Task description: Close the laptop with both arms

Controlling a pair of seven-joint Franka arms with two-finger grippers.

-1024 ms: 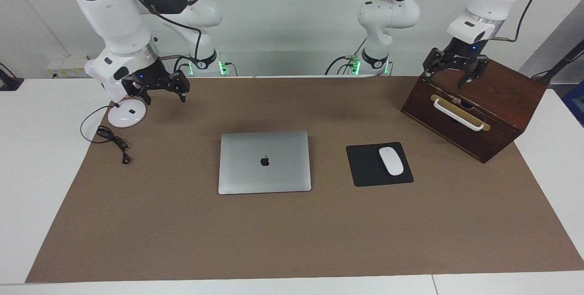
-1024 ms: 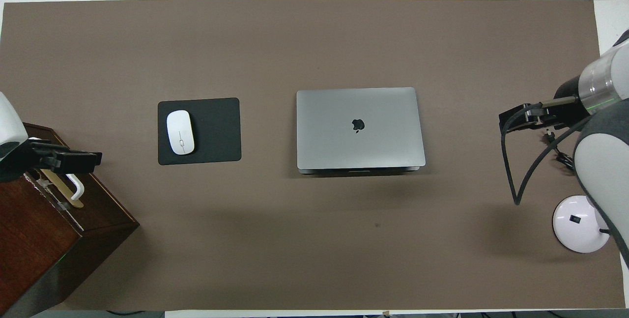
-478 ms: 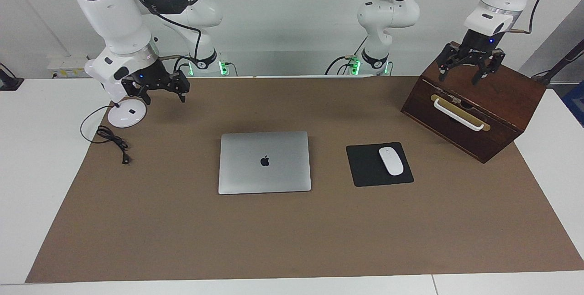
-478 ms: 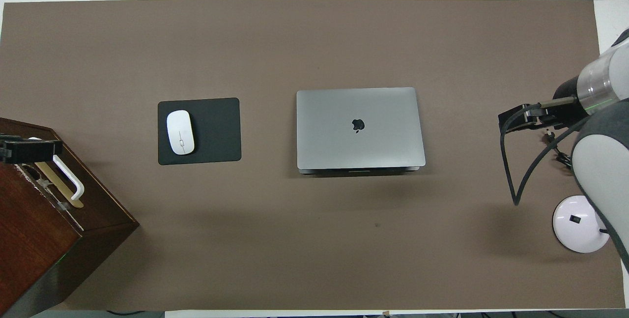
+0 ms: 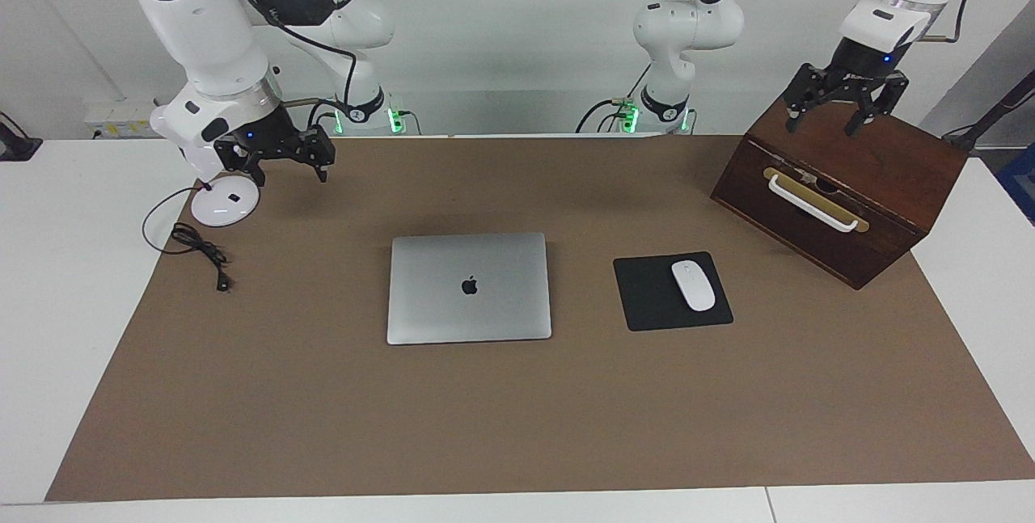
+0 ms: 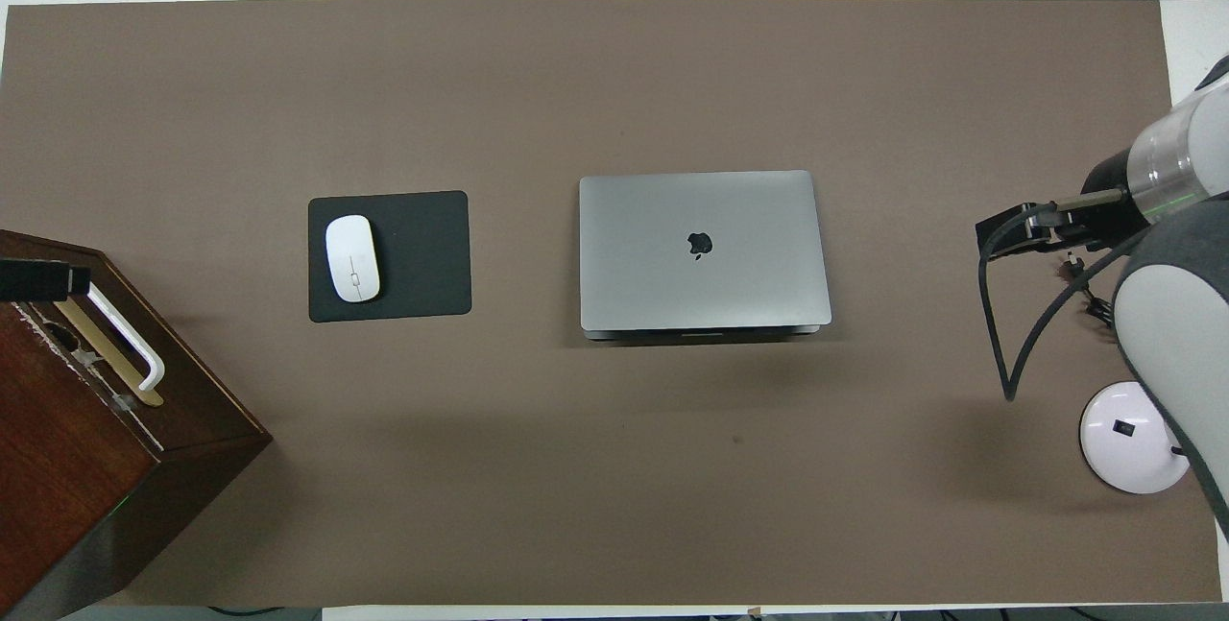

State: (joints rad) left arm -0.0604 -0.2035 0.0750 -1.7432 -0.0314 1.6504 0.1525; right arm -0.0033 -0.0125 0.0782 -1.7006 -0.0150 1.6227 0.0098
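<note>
1. We see the laptop lying shut and flat in the middle of the brown mat, beside the black mouse pad that carries a white mouse.
2. Our left gripper hangs over the wooden box, jaws spread and empty.
3. Our right gripper hovers beside the white lamp base, jaws spread, grasping nothing.

In the overhead view, the picture's edge is cutting off most of the dark brown wooden box and the left gripper. The white right arm is hiding part of the round white lamp base.
</note>
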